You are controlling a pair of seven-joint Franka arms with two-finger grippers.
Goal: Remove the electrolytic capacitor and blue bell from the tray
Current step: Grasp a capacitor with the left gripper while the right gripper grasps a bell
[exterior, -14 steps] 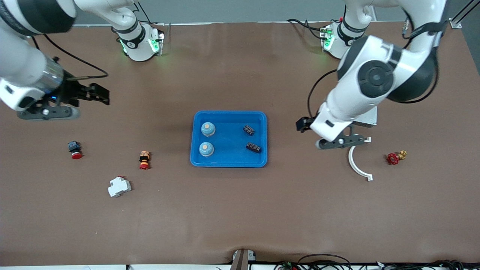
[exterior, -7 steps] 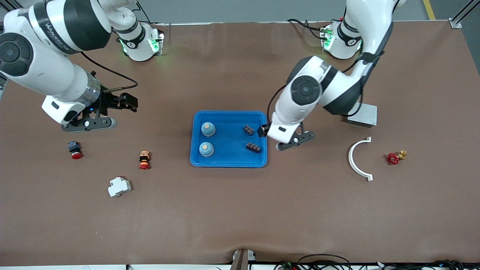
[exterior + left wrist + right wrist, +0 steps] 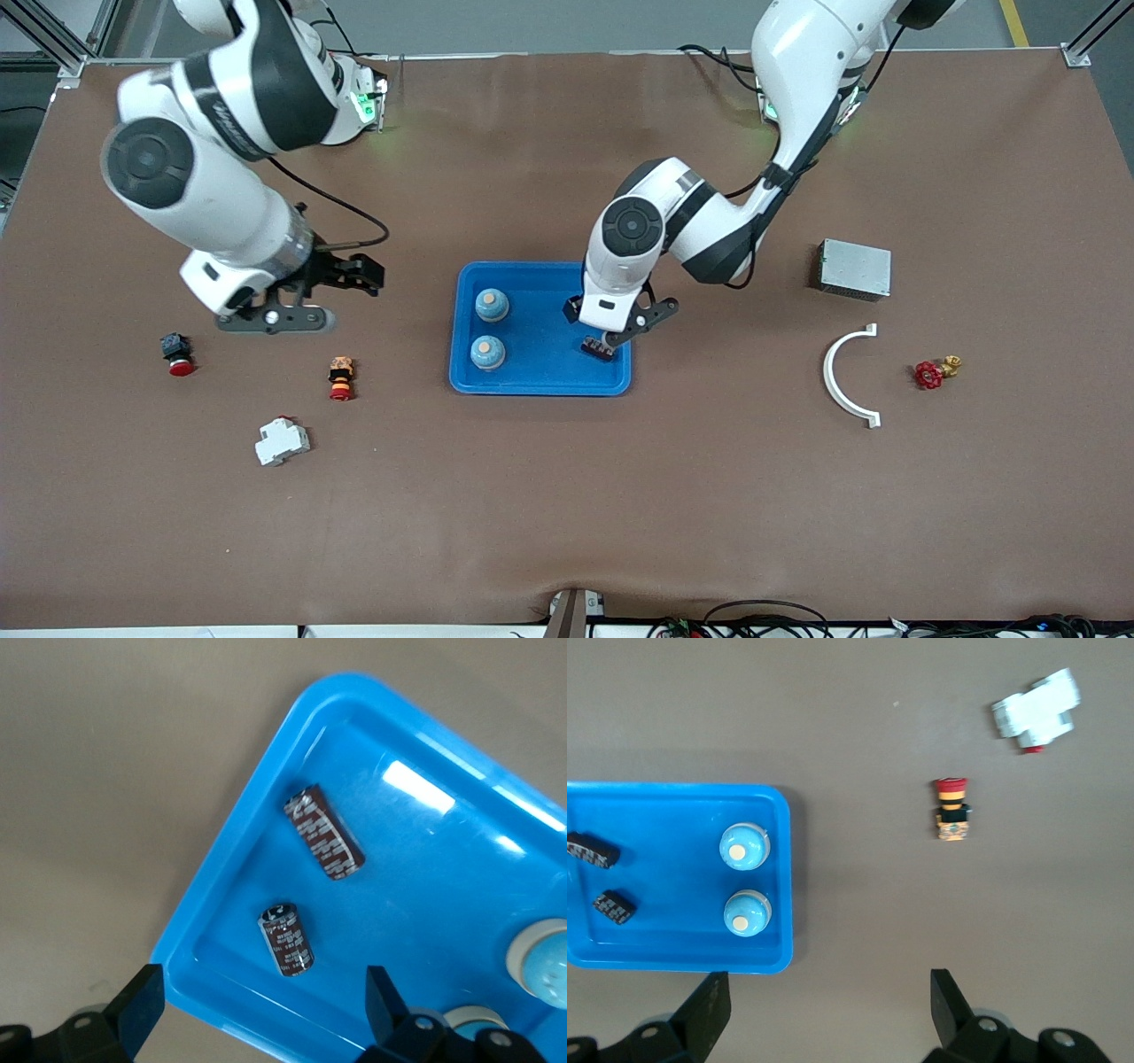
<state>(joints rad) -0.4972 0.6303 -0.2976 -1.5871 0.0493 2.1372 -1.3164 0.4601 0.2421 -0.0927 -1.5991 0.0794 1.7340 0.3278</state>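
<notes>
Front view, centre: our left gripper (image 3: 611,330) hangs wide over the tray (image 3: 540,383), above two capacitors (image 3: 323,832); bells (image 3: 491,305) untouched. Next, descend and pinch. Right gripper (image 3: 350,275) moves toward the tray, wide.

A brown table (image 3: 567,496) fills the frame; the bright-blue tray (image 3: 540,383) sits just above centre; toward the lower left lie a white breaker block (image 3: 282,441), an orange-and-red push button (image 3: 341,377) and, nearer the left edge, a black button with a red cap (image 3: 176,354); at centre right stand a grey metal box (image 3: 854,269), a white curved bracket (image 3: 842,377) below it, and a red valve handle (image 3: 932,372) beside the bracket; two robot bases (image 3: 341,106) line the top edge.
</notes>
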